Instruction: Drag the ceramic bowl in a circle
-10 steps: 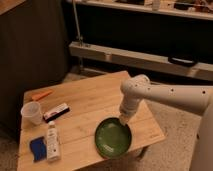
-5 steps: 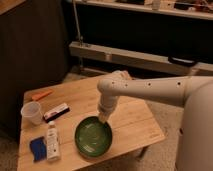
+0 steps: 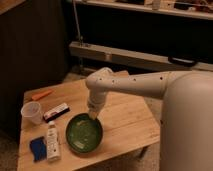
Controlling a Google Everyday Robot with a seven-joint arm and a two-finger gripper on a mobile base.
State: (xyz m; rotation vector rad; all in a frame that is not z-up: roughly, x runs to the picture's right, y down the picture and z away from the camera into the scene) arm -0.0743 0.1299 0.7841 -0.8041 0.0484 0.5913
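Note:
The ceramic bowl (image 3: pixel 83 133) is round, shallow and dark green. It is held over the wooden table (image 3: pixel 125 120) near the front edge, left of the middle. My white arm reaches in from the right and points down. My gripper (image 3: pixel 93 115) touches the bowl's far right rim. The fingertips show below the wrist.
A translucent plastic cup (image 3: pixel 31 112) stands at the table's left. A small white and red bar (image 3: pixel 56 112) lies beside it. A white bottle (image 3: pixel 52 143) and a blue sponge (image 3: pixel 37 148) lie at the front left. An orange item (image 3: pixel 41 94) lies at the back left.
The bowl has moved left over the table, from the front right to left of the middle. My arm has swung left with it.

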